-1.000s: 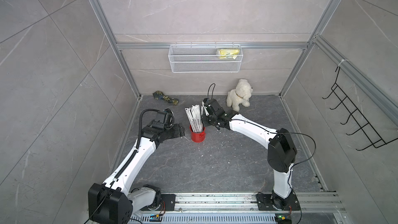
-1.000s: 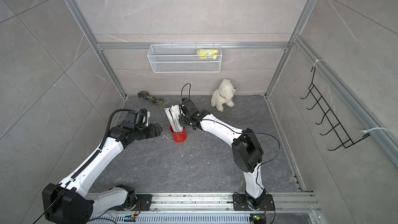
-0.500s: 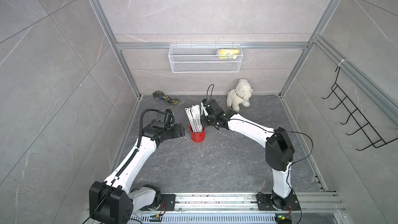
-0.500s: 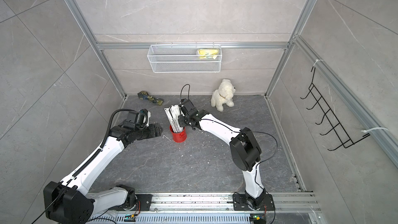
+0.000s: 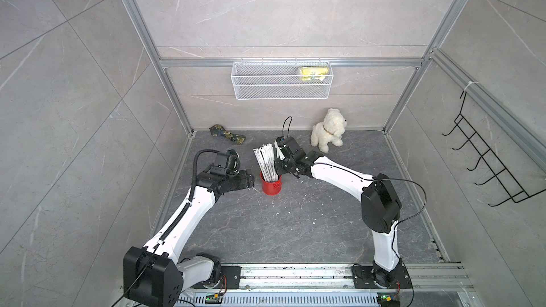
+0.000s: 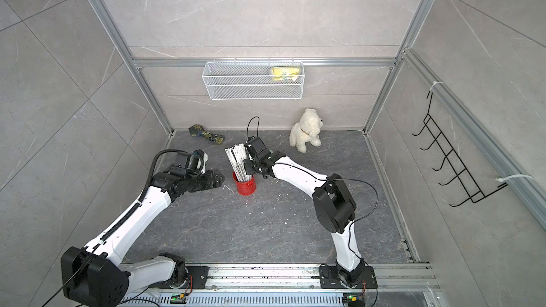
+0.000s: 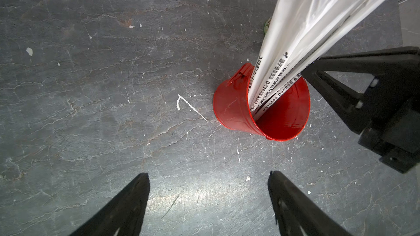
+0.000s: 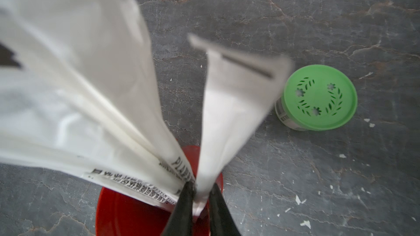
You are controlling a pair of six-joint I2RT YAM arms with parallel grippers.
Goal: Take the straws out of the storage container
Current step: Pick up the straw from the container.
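Now two grippers flank the one red storage container point(image 5: 271, 186) on the floor point(image 5: 295, 225). The left gripper point(image 7: 208, 173) is spread wide just beside it. The right gripper point(image 8: 200, 189) pinches one wrapper among the straws point(image 5: 265, 161), a leaning bundle too dense to count, with its ends inside the container.

The right gripper point(image 8: 201, 184) is narrower than a second ago and now pinches one straw point(image 8: 229, 114), held apart from the other straws point(image 5: 265, 160). The right arm point(image 5: 339, 177) sits slightly closer to the can point(image 5: 271, 188).
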